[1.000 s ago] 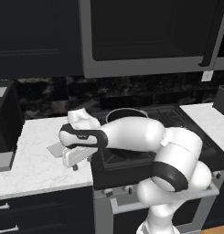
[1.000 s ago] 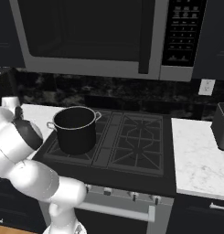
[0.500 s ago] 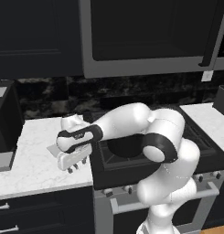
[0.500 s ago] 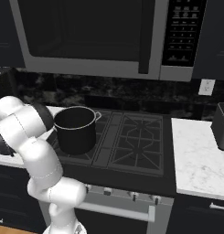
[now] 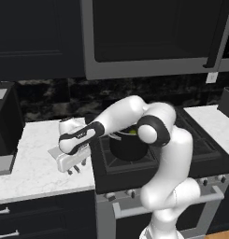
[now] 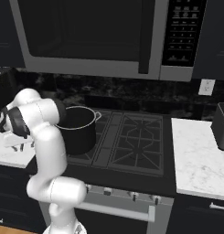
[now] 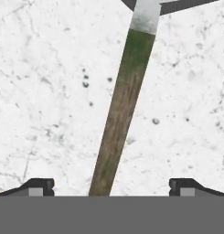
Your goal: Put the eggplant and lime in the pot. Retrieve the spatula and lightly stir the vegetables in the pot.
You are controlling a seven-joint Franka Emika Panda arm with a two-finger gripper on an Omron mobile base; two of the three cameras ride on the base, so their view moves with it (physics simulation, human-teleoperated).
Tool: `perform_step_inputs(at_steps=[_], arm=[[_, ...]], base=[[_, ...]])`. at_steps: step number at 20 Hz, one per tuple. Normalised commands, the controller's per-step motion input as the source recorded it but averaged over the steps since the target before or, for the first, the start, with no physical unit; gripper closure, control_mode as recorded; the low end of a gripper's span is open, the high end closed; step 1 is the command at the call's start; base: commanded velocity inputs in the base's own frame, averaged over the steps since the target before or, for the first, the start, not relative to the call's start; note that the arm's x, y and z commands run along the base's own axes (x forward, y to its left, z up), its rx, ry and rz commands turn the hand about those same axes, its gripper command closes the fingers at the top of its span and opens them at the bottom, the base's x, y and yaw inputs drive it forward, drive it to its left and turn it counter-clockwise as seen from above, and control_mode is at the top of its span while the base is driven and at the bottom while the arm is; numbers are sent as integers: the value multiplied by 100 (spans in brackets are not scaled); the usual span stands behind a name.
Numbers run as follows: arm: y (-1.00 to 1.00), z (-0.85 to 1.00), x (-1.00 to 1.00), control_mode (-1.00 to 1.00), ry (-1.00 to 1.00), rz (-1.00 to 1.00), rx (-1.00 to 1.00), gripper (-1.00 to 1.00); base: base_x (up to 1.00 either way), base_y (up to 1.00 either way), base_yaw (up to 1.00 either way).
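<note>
The spatula [image 7: 122,105] lies flat on the white marble counter [image 5: 32,168], with a brownish handle and a light-grey neck at the top of the hand view. Its grey blade [image 5: 54,151] shows just beside the hand. My gripper [image 7: 111,186] hangs open close above the handle, one fingertip on each side, neither touching it. It points down at the counter [image 5: 75,167], left of the stove. The black pot [image 6: 79,130] stands on the front left burner. A yellow-green bit of the lime [image 5: 133,132] shows inside its rim. The eggplant is hidden.
A dark appliance [image 5: 4,123] stands on the counter to the left of the hand. The stove grates [image 6: 136,141] lie right of the pot, under the microwave [image 6: 95,36]. Another dark appliance [image 6: 221,125] sits on the right counter.
The elbow has swung up and over the pot, and the hand has come down a little closer to the counter above the spatula. The jaws stayed open.
</note>
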Motion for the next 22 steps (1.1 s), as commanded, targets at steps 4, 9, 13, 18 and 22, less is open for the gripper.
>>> perform_step_inputs(at_steps=[4, 9, 13, 18, 22], arm=[[2, -46, 12, -100, 0, 0, 0, -100], [0, -44, 0, -100, 0, -1, 0, 100], [0, -25, -16, -100, -1, -6, 0, 100], [-6, -2, -39, -100, -4, -13, 1, 100], [-12, 21, -50, -100, -10, -15, 5, 100]], base=[[0, 0, 0], [0, 0, 0], [0, 0, 0], [0, 0, 0], [0, 0, 0]])
